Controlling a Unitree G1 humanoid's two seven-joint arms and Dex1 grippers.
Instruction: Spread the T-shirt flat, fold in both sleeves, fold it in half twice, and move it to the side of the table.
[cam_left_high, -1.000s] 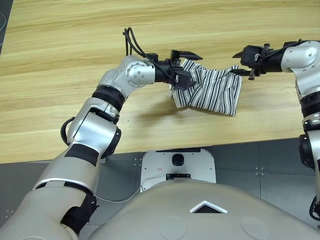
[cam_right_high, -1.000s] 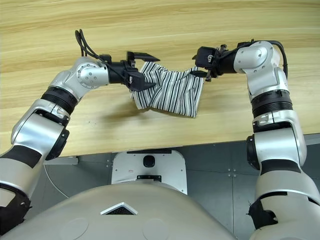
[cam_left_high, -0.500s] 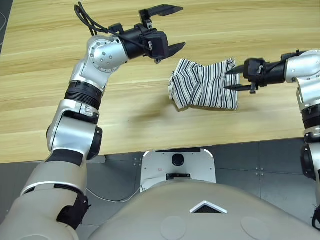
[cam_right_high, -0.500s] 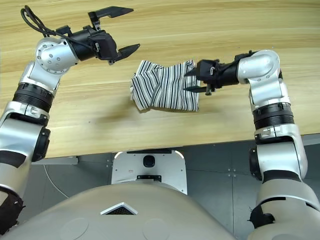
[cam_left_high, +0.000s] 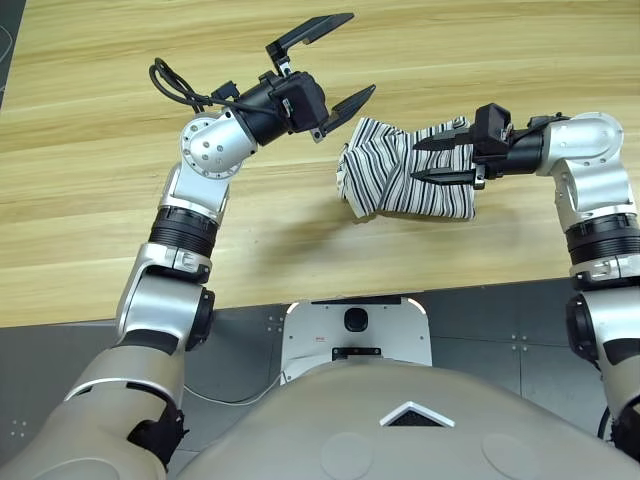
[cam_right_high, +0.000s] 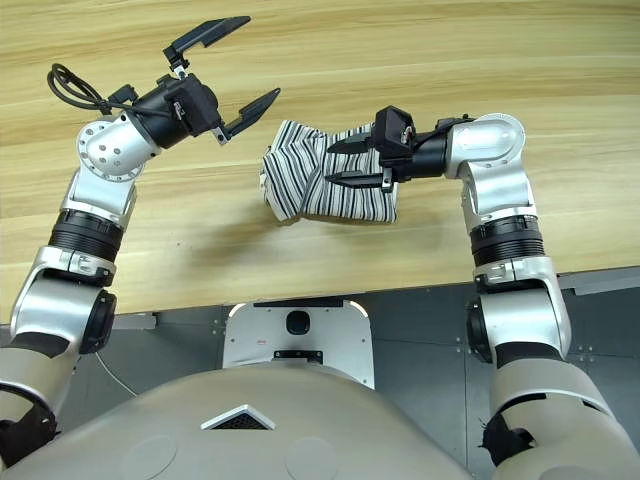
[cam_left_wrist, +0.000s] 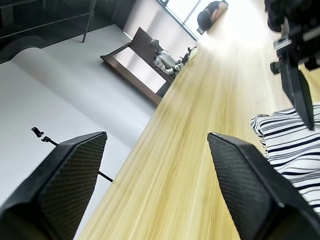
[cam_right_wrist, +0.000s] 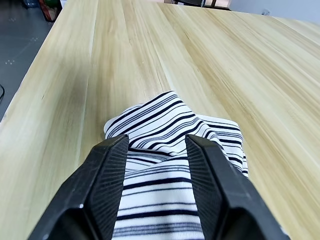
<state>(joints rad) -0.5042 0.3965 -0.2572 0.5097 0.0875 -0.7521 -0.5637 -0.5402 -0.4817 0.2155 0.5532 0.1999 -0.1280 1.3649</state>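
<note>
Right gripper (cam_left_high: 414, 161), fingers spread, sits over the folded T-shirt's (cam_left_high: 385, 178) right half. Left gripper (cam_left_high: 360, 52) hangs wide open to its far left.

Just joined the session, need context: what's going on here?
The robot is working on a striped T-shirt, which lies as a small folded bundle on the wooden table. The left hand is open and raised beside the bundle, clear of it. The right hand is open too, poised over the bundle's right end. Neither hand grips the cloth.
</note>
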